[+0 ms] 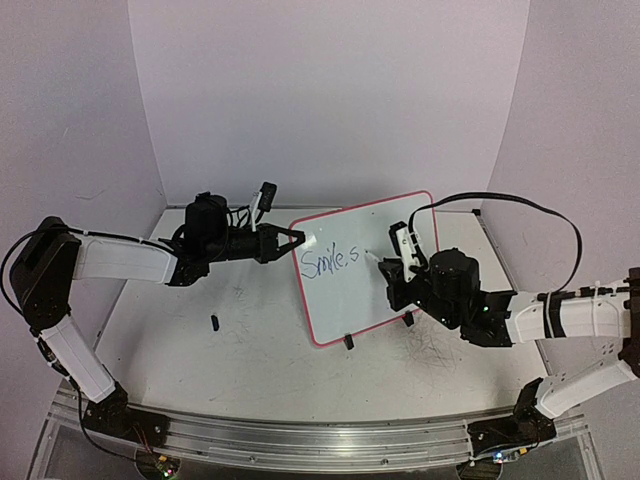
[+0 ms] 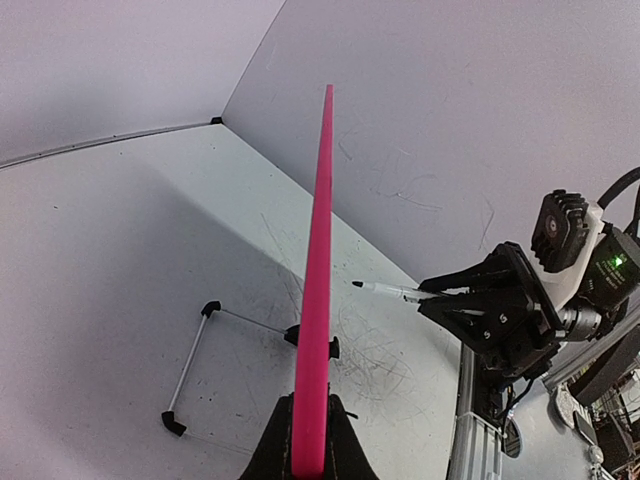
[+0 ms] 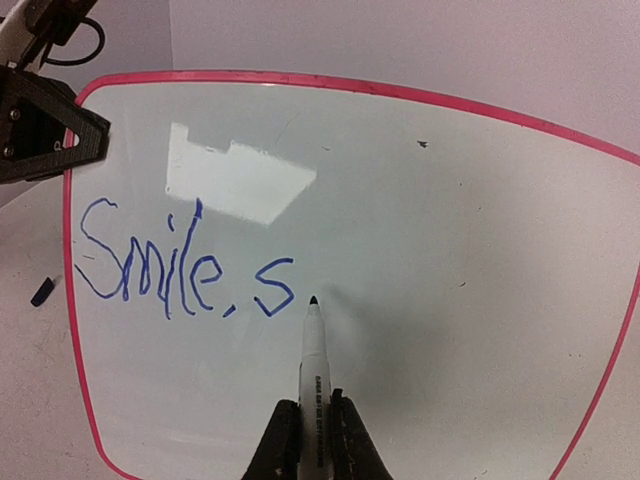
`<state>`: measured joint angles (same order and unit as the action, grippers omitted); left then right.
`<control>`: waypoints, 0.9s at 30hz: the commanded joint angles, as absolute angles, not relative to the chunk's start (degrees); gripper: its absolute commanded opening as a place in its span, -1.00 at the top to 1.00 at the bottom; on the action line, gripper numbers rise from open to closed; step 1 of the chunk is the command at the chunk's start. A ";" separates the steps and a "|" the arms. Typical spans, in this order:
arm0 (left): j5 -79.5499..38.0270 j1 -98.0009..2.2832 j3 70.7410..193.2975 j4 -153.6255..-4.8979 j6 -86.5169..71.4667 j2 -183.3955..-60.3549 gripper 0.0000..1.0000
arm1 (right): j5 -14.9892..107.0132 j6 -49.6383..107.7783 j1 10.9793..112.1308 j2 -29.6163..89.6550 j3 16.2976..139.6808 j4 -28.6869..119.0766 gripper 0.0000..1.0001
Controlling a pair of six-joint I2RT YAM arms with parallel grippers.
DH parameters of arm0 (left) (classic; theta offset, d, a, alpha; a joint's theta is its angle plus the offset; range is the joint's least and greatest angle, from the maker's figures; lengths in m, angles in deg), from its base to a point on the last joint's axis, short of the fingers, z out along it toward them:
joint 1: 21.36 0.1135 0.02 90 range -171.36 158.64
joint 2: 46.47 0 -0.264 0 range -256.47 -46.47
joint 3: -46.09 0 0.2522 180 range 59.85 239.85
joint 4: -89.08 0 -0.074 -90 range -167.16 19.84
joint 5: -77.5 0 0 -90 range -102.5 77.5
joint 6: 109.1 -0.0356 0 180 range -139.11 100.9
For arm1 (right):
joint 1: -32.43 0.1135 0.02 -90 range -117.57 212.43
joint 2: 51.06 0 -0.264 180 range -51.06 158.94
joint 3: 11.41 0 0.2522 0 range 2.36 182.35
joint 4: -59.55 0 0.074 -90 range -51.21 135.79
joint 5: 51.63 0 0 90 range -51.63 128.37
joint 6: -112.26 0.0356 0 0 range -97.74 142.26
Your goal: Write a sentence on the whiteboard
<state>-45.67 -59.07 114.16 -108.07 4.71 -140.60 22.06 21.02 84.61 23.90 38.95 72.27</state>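
Note:
The whiteboard (image 1: 345, 305) stands tilted on two black clip feet, pink-red rim showing. Blue writing (image 1: 330, 263) on it reads "Smile, s" (image 3: 180, 265). My left gripper (image 1: 298, 240) is shut on the board's left rim, seen edge-on in the left wrist view (image 2: 318, 280) between my fingers (image 2: 308, 450). My right gripper (image 3: 315, 440) is shut on a white marker (image 3: 314, 365). Its black tip points at the board (image 3: 470, 250) just right of the "s". In the left wrist view the marker (image 2: 395, 291) tip stands a little off the board face.
A small dark cap (image 1: 215, 322) lies on the tabletop left of the board and also shows in the right wrist view (image 3: 40, 290). A wire stand (image 2: 195, 365) sits behind the board. Grey scribbles (image 2: 375, 360) mark the tabletop. Walls close in the back and sides.

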 commanded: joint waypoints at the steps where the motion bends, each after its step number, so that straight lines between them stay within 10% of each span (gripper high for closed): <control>1: -44.18 -59.60 112.34 -101.24 1.96 -139.13 1.00 | 20.40 21.00 84.97 24.31 39.92 73.44 1.00; 27: -45.10 -59.59 113.06 -101.12 0.30 -140.41 1.00 | 21.46 20.42 84.96 29.10 44.48 75.81 1.00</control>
